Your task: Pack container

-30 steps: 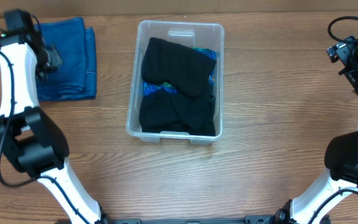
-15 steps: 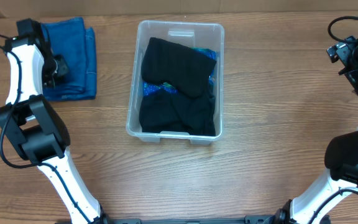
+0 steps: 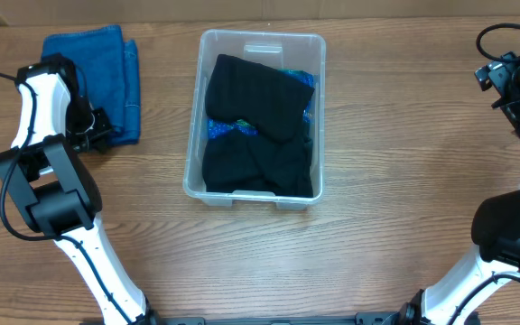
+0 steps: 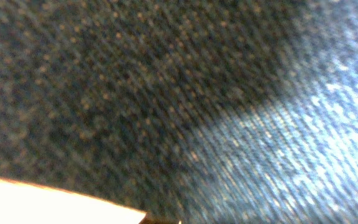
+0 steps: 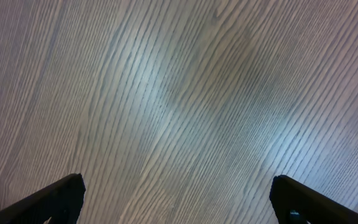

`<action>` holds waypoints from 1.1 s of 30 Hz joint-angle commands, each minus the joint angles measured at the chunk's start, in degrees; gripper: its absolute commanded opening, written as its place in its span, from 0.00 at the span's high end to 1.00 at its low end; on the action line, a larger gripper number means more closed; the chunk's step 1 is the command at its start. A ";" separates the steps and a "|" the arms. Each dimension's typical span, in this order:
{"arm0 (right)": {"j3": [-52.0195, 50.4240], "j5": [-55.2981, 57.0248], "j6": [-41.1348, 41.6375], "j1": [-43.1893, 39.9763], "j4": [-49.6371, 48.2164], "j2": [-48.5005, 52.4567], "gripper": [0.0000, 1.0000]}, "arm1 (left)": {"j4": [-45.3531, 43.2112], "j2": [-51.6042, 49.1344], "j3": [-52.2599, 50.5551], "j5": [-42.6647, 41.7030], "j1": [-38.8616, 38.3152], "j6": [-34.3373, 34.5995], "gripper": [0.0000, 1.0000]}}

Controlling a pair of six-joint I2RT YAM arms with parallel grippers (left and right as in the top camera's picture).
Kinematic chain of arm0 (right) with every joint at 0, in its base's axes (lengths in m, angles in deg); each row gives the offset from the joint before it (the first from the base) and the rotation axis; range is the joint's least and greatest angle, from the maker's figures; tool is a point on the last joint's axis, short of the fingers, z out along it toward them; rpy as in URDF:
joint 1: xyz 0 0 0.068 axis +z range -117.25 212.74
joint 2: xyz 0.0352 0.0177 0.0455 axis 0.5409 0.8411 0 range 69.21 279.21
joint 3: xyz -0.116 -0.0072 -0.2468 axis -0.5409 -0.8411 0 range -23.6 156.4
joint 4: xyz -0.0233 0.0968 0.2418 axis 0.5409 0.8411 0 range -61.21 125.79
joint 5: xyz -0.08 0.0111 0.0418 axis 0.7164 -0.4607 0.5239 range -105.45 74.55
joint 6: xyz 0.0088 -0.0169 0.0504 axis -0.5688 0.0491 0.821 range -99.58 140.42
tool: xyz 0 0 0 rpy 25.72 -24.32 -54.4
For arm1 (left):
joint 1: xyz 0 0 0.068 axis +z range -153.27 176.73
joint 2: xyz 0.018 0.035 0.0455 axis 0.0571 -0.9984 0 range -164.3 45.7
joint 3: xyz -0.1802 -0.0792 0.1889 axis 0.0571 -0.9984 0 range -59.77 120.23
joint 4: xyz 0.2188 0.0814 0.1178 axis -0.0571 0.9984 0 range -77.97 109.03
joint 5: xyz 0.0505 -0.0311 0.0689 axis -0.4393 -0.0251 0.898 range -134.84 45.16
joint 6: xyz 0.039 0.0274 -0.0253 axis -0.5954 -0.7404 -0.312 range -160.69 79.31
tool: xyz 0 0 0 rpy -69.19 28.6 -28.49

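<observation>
The clear container (image 3: 194,135) stands mid-table and holds black garments (image 3: 258,126) over a bit of blue-patterned cloth (image 3: 217,129). Folded blue jeans (image 3: 93,63) lie at the far left. My left gripper (image 3: 96,133) is down at the middle of the near edge of the jeans. The left wrist view is filled with blurred denim (image 4: 278,143) at very close range, and its fingers do not show. My right gripper (image 5: 178,199) is open and empty over bare wood; in the overhead view it is at the far right edge (image 3: 513,90).
The wooden table (image 3: 404,181) surrounds the container. The two arm bases stand at the near left (image 3: 48,208) and near right (image 3: 513,230).
My left gripper has moved from over the left half of the jeans toward me, down to the middle of their near edge. The right arm and the container have not moved.
</observation>
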 commanded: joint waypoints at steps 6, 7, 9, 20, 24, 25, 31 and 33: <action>0.07 0.11 0.22 0.15 -0.15 -1.46 0.00 | -10.71 15.56 13.25 1.22 0.00 -1.51 0.96; 0.07 0.11 0.22 0.15 -0.15 -1.46 0.00 | -12.07 15.52 13.16 5.38 0.00 -1.55 0.96; 0.07 0.11 0.24 0.15 -0.13 -1.46 0.00 | -13.57 14.36 12.13 10.97 0.04 -1.57 0.96; 0.07 0.11 0.24 0.15 -0.13 -1.46 0.00 | -15.15 -1.38 9.81 12.68 0.85 -1.55 0.96; 0.07 0.11 0.24 0.15 -0.15 -1.46 0.00 | -14.56 -4.20 9.81 12.68 0.85 -1.55 0.96; 0.07 0.11 0.22 0.15 -0.13 -1.46 0.00 | -14.10 -4.90 9.79 12.61 0.85 -1.53 0.96; 0.07 0.11 0.24 0.15 -0.13 -1.46 0.00 | -6.38 -8.61 9.77 8.17 0.85 0.39 0.96; 0.07 0.11 0.24 0.15 -0.13 -1.46 0.00 | -3.61 -9.38 9.66 3.30 0.83 3.21 0.96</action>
